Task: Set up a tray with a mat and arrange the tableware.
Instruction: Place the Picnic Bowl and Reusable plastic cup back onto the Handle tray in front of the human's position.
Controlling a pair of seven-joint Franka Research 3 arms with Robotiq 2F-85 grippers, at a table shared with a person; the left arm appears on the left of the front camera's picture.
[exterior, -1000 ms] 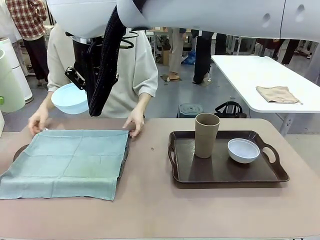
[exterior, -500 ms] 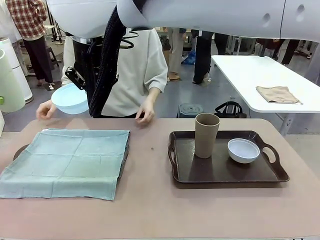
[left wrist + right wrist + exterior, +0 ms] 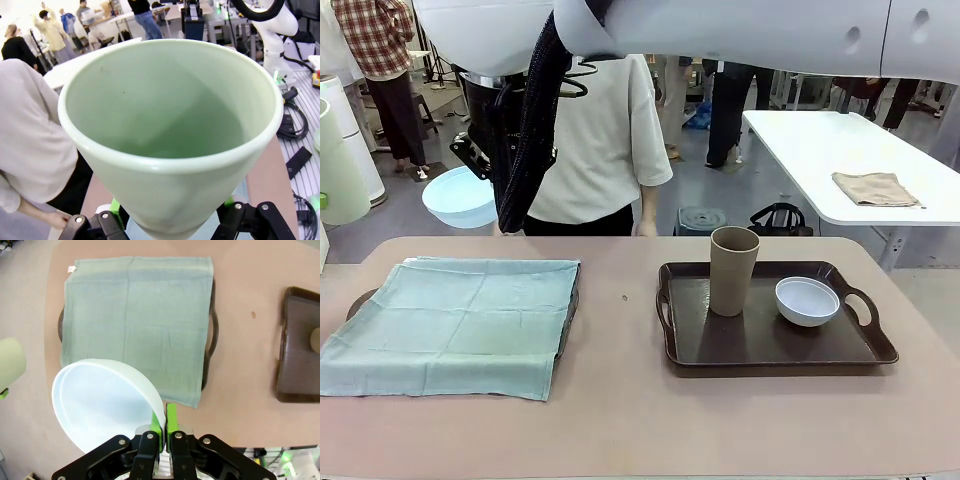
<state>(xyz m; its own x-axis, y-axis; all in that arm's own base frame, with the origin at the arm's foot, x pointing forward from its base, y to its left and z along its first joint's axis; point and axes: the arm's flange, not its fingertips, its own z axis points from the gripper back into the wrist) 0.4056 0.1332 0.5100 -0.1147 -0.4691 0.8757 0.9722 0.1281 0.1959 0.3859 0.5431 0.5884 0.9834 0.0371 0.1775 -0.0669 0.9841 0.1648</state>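
Right gripper: pads pressed together on the rim of the light blue bowl. It was a thin pinch on one wall, and the bowl hung tilted to one side of the jaws with its opening turned toward the wrist. Left gripper: fingers closed around the lower body of the pale green tumbler, a green pad on either side, mouth pointing away from the jaws. Below the right jaws lay the green mat, spread flat over a dark tray whose handles showed at both sides. The bowl was well above it, not touching. Mat bare, nothing set on it yet. Off to the side of the right jaws, well apart from the mat, sat a second tray with the brown tumbler upright and the whitish bowl just beside it. Farthest off, a person stood at the far edge of the table, hands off the mat. Judged step: setting the bowl down on the mat. To do it well, level the wrist so the base meets the cloth flat. Come straight down within the span between the handles, since the cloth overhangs the tray and likely gives no support past its rim. Keep to one part so the tumbler has room. Part the pads only once the base bears, then lift straight up so the cloth isn't dragged.
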